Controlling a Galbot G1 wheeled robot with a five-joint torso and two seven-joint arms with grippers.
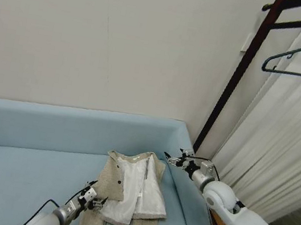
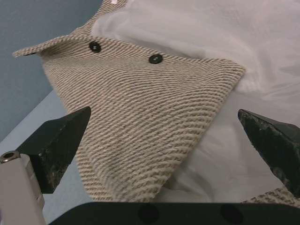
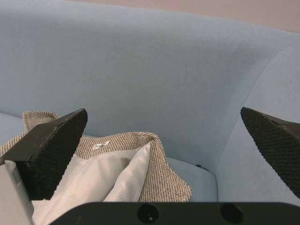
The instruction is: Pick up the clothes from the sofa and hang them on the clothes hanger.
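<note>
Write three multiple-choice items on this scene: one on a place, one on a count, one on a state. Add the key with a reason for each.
1. Where is the dark plastic hanger?
A. on the dark metal rack
B. on a door handle
C. on a table

2. How many black buttons show on the beige woven jacket in the left wrist view?
A. one
B. two
C. five

3. The left end effector and the right end effector are:
A. both open
B. both shut on the jacket
C. one open, one shut

Key:
1 A: the hanger hangs from the rack's rail.
2 B: two buttons sit along the folded front panel.
3 A: each wrist view shows the fingers wide apart, the left at the front panel and the right by the collar.
</note>
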